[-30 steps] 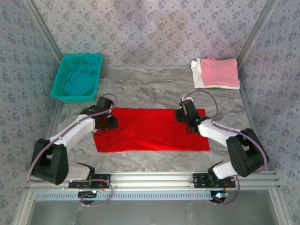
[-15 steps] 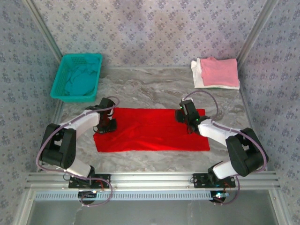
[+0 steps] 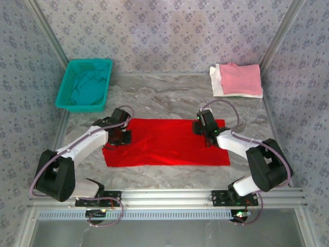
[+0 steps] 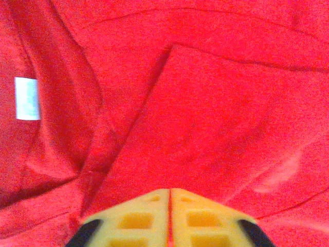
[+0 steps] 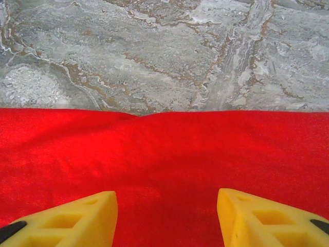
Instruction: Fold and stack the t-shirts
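The bright red t-shirt [image 3: 164, 144] lies spread as a wide rectangle on the marble table, its left part creased. My left gripper [image 3: 121, 135] sits on that left part. In the left wrist view its jaws [image 4: 169, 190] are pressed together with a thin strip of red cloth between them, beside a folded flap [image 4: 216, 103] and a white label [image 4: 26, 98]. My right gripper [image 3: 205, 128] hovers open over the shirt's far right edge [image 5: 164, 154], with nothing between its fingertips [image 5: 165, 194]. The pink t-shirt [image 3: 239, 77] lies folded on the white one [image 3: 216, 86]. The teal t-shirt [image 3: 85, 90] lies crumpled in the basket.
The teal mesh basket [image 3: 87, 62] stands at the back left corner. The folded stack is at the back right. Bare marble table [image 3: 164, 100] stretches behind the red shirt, and patterned walls close in three sides.
My left arm swung its elbow in and back out, and its gripper crept slightly right on the red shirt. The right arm has stayed put.
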You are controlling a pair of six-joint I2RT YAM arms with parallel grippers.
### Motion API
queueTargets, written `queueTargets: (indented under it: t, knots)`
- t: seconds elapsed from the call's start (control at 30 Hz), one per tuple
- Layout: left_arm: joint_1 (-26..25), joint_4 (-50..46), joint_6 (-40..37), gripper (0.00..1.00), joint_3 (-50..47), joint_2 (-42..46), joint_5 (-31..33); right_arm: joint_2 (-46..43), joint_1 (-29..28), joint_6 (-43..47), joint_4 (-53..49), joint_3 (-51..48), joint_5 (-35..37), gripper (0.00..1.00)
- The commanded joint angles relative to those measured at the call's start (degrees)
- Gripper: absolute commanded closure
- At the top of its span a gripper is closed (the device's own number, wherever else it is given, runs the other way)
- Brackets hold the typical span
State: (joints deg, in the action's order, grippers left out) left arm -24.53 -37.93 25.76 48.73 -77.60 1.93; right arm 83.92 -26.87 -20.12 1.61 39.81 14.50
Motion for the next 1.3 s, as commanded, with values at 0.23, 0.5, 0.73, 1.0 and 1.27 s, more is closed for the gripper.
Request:
queueTargets:
  t: [0.23, 0.5, 0.73, 1.0, 1.27]
  knots:
    - [5.1, 1.0, 0.8, 0.52, -1.7, -3.5, -0.3, 0.8, 0.6, -1.3, -2.4, 2.5, -0.2, 0.43]
    - [5.0, 3.1, -0.3, 0.78, -2.9, -6.4, -2.6, 1.0, 0.7, -1.3, -2.8, 2.6, -0.3, 0.43]
    - [1.6, -0.1, -1.0, 1.0, -1.7, -2.7, 3.9, 2.0, 0.9, -1.4, -3.1, 3.2, -0.8, 0.43]
    - [-7.6, -0.7, 0.9, 1.0, -2.7, -1.4, 10.6, 3.5, 0.9, -1.6, -3.9, 4.2, -0.9, 0.42]
    - [-20.1, -1.3, 3.9, 1.0, -5.2, 2.2, 22.1, 4.6, 1.1, -1.9, -4.2, 4.7, -1.7, 0.42]
